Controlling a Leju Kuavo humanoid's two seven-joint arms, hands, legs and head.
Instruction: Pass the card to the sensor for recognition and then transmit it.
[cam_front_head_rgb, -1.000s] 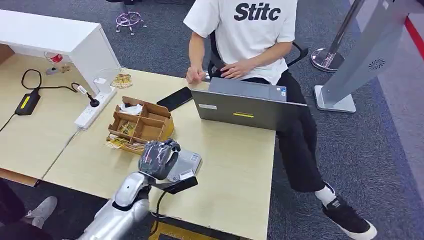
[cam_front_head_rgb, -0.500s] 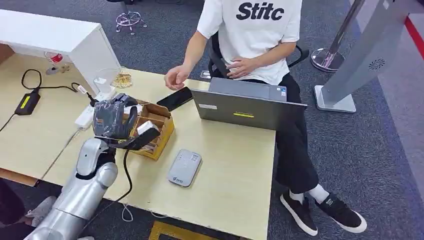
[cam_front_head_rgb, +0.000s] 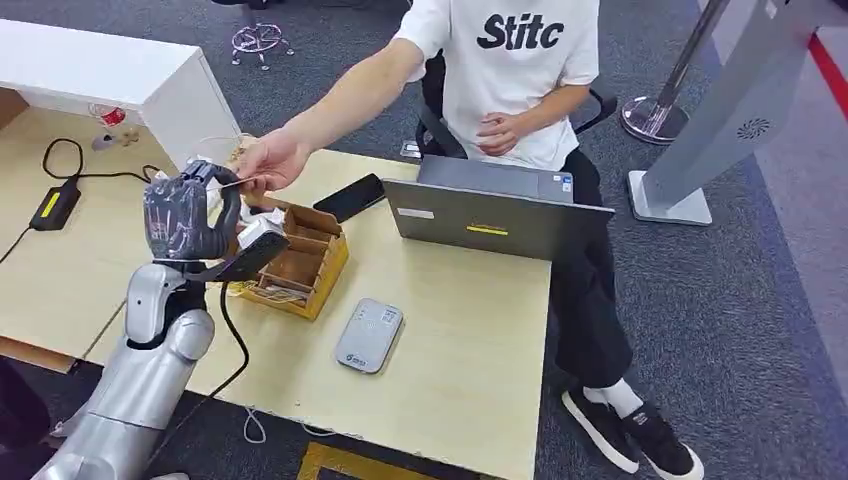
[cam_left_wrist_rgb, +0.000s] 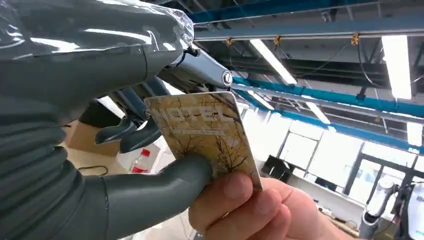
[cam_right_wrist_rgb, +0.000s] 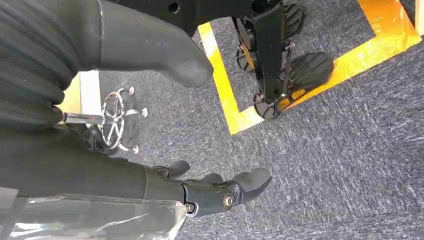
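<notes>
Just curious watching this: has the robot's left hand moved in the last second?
Yes. The left hand went from the grey card sensor past the brown cardboard box.

Grey-blue carpet (cam_front_head_rgb: 700, 300) covers the floor, crossed by yellow tape lines (cam_right_wrist_rgb: 235, 107). A light wooden table (cam_front_head_rgb: 470, 340) stands beside a white cabinet (cam_front_head_rgb: 110, 75) at its far left corner. A grey stand (cam_front_head_rgb: 745, 100) rises beyond the right edge. Overhead run blue beams (cam_left_wrist_rgb: 310, 25) and long strip lights (cam_left_wrist_rgb: 272, 60); bright windows (cam_left_wrist_rgb: 320, 150) line the far wall.
</notes>
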